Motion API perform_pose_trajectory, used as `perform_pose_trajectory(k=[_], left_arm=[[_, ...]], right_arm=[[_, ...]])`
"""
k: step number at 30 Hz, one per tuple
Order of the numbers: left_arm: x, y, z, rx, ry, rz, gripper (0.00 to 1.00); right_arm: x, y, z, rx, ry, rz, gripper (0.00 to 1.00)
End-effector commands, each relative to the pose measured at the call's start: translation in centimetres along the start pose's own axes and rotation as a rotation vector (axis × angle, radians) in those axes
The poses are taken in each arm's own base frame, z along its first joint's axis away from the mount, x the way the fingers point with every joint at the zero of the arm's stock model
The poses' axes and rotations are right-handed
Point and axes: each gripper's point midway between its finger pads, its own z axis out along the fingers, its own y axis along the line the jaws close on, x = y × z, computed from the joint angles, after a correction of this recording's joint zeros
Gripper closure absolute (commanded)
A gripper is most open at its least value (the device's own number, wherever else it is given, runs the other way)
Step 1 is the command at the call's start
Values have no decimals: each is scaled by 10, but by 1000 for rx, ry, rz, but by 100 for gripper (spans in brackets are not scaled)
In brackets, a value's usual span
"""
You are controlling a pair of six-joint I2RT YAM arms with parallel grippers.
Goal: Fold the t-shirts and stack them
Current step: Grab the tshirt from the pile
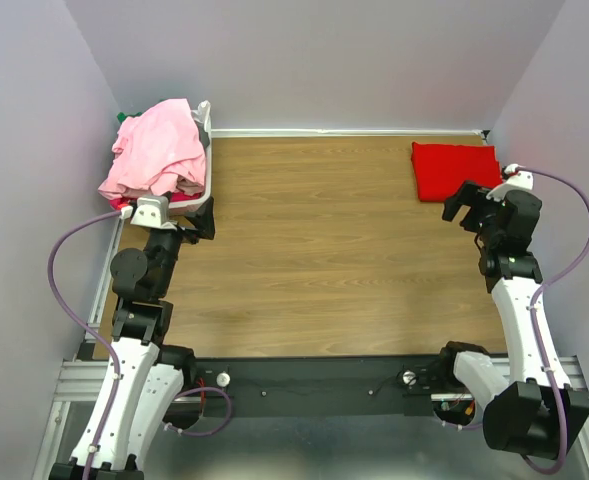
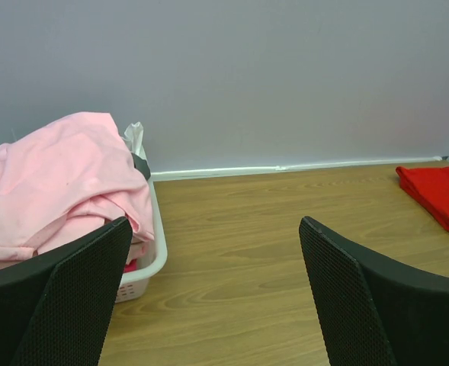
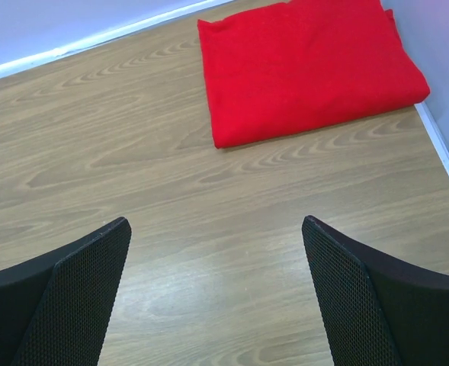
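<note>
Left claw [image 2: 215, 229] is hanging wide open, gripping nothing. The pink shirt [image 2: 56, 179] is lying heaped in the white basket [image 2: 157, 255], ahead and to the left of the claw, draping over the rim. Right claw [image 3: 216, 225] is gaping equally wide, empty, above the wooden table [image 3: 133, 152]. The folded red shirt [image 3: 308, 65] is lying flat just ahead, slightly right, not touching the fingers.
</note>
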Motion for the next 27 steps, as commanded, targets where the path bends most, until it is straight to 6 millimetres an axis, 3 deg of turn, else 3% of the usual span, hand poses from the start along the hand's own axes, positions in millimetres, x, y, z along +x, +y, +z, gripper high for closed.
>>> perform_pose_trajectory(k=[1, 4, 6, 9, 14, 15, 20, 21, 22, 23, 24, 25, 26, 27], left_arm=[[-5, -5, 1, 29, -22, 16, 2], [-5, -6, 1, 35, -18, 14, 2], [-4, -6, 1, 35, -18, 14, 2], [-4, -6, 2, 34, -14, 7, 2], [1, -3, 9, -2, 39, -61, 2], [-11, -4, 12, -3, 27, -83, 2], [-10, 14, 37, -118, 148, -185, 3], [-31, 23, 46, -146, 118, -178, 3], [-8, 33, 58, -180, 207, -182, 3], [3, 43, 62, -213, 264, -185, 3], [-8, 52, 72, -239, 261, -183, 3], [17, 56, 86, -266, 334, -273, 5], [12, 55, 94, -291, 342, -425, 9], [18, 61, 100, -320, 369, -453, 11]], right_arm=[[-8, 11, -1, -59, -24, -1, 0], [-12, 28, -3, -160, -17, -51, 0], [-1, 57, -11, -367, 21, -169, 0], [12, 81, -24, -563, 52, -270, 0], [34, 75, -20, -567, 93, -325, 0], [41, 74, -20, -574, 108, -332, 0], [67, 76, -29, -647, 164, -382, 0], [70, 76, -30, -649, 176, -381, 0], [73, 74, -30, -647, 184, -378, 0], [75, 74, -29, -647, 189, -379, 0], [77, 74, -29, -646, 198, -376, 0], [78, 73, -29, -645, 200, -376, 0], [77, 73, -29, -643, 205, -375, 0], [77, 73, -29, -643, 204, -376, 0]])
